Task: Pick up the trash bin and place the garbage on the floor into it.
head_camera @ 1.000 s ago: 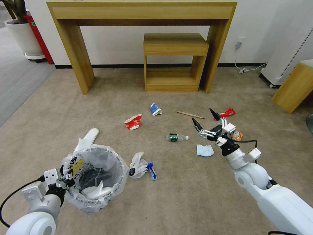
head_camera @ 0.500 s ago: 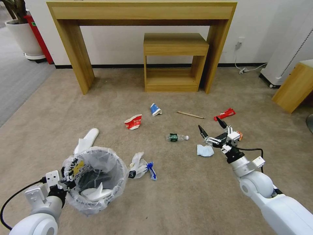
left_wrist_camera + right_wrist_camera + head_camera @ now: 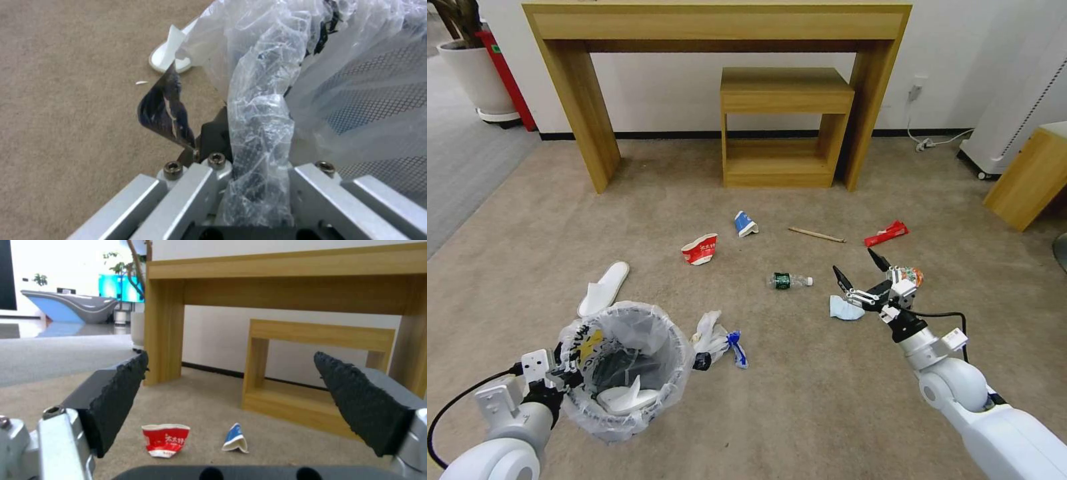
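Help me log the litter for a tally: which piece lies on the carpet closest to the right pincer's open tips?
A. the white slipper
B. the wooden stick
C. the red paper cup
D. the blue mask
D: in the head view the blue mask lies right beside the right pincer, whose jaws are spread; the red cup, slipper and stick lie farther off.

Beige floor point(image 3: 800, 400) (red cup point(image 3: 700, 249), perhaps lettered).
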You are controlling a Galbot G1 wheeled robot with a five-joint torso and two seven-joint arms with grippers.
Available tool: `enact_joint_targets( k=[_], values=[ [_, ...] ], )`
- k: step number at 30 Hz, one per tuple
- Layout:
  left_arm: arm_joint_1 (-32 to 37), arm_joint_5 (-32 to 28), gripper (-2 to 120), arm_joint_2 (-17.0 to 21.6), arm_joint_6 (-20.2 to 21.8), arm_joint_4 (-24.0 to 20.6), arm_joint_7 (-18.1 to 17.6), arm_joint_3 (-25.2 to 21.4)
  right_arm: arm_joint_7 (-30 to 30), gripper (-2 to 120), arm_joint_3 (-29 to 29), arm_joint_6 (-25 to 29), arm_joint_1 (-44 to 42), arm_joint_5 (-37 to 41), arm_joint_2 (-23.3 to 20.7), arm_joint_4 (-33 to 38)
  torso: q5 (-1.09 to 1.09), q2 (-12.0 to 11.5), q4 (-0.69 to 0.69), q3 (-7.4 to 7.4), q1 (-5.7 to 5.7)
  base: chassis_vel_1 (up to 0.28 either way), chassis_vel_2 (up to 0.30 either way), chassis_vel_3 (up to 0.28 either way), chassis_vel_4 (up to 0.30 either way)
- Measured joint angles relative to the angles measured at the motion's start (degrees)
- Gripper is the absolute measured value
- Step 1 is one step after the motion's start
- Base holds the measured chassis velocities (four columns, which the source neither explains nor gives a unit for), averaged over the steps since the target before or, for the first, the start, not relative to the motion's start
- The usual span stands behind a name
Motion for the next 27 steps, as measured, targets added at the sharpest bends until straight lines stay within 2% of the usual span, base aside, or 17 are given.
enact_joint_targets(
  k=[27],
  values=[
    [1.42, 0.18, 1, -0.42, 0.03, -0.73, 0.94, -0.97, -1.59, 89, 1.41, 1.26, -2.47, -0.80, -0.35, -0.37, 0.00, 0.00, 0.00, 0.00, 0.00, 0.000, 0.000, 0.000, 0.000]
  ],
)
